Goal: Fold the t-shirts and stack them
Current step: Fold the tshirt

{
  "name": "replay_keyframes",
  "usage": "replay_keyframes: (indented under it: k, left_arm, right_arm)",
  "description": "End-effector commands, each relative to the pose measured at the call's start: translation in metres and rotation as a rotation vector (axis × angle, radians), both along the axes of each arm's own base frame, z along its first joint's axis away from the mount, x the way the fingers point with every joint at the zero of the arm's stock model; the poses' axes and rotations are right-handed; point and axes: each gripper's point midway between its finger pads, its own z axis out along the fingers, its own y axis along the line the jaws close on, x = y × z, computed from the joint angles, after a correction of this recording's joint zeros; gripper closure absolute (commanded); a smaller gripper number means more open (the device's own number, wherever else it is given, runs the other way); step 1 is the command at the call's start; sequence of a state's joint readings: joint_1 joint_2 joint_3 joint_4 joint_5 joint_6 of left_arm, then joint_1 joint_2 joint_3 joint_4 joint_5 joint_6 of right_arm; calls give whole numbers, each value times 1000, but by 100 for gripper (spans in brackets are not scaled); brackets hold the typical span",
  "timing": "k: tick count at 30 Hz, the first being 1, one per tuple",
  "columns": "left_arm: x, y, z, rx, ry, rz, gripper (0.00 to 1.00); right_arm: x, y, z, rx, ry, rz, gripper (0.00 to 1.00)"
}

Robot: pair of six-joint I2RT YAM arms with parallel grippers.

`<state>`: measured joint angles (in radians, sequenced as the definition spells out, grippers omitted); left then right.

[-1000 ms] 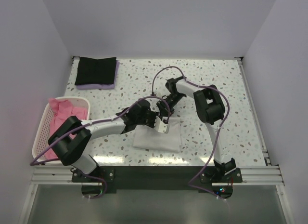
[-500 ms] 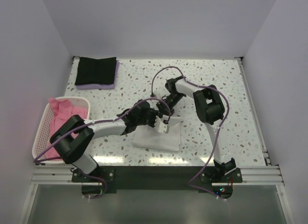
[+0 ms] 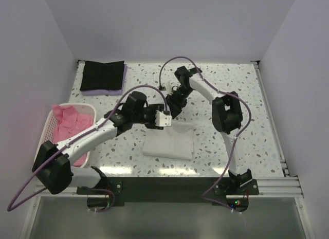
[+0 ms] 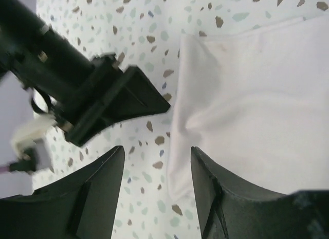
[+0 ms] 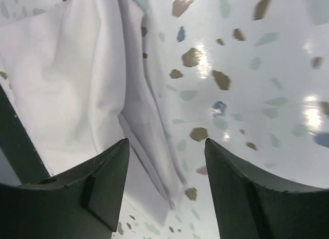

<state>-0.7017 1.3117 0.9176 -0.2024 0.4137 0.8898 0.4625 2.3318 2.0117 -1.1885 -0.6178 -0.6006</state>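
A white t-shirt [image 3: 168, 145] lies folded in a flat rectangle near the table's front edge. Both grippers hover just behind its far edge. My left gripper [image 3: 163, 118] is open, and its wrist view shows the white t-shirt [image 4: 257, 105] below and to the right of the left gripper [image 4: 157, 182], nothing between the fingers. My right gripper [image 3: 172, 108] is open too, with the shirt's folded edge [image 5: 144, 110] beneath the right gripper [image 5: 167, 167], not gripped. A folded black t-shirt [image 3: 103, 75] rests on a lavender one [image 3: 103, 91] at the back left. Pink t-shirts [image 3: 72, 122] fill the basket.
The pale pink lattice basket [image 3: 43, 141] stands at the left table edge. The right arm's gripper body [image 4: 92, 100] shows close beside my left gripper. Purple cables loop above both arms. Speckled tabletop [image 3: 241, 105] stretches to the right.
Both grippers opened and let go of the white t-shirt, then drew back and up toward the far side. The shirt now lies flat and folded.
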Motion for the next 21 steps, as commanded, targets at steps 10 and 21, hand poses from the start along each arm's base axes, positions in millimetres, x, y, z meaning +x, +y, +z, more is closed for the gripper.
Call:
replay_keyframes:
  k: [10,21]
  left_arm:
    - [26,67,-28,-102,773,224,34]
    - [68,73,-79,-98,957,301,28]
  right_arm:
    - [6,-63,81,26,-119,-84,21]
    - [-27,-63,35,57,-52,-130,23]
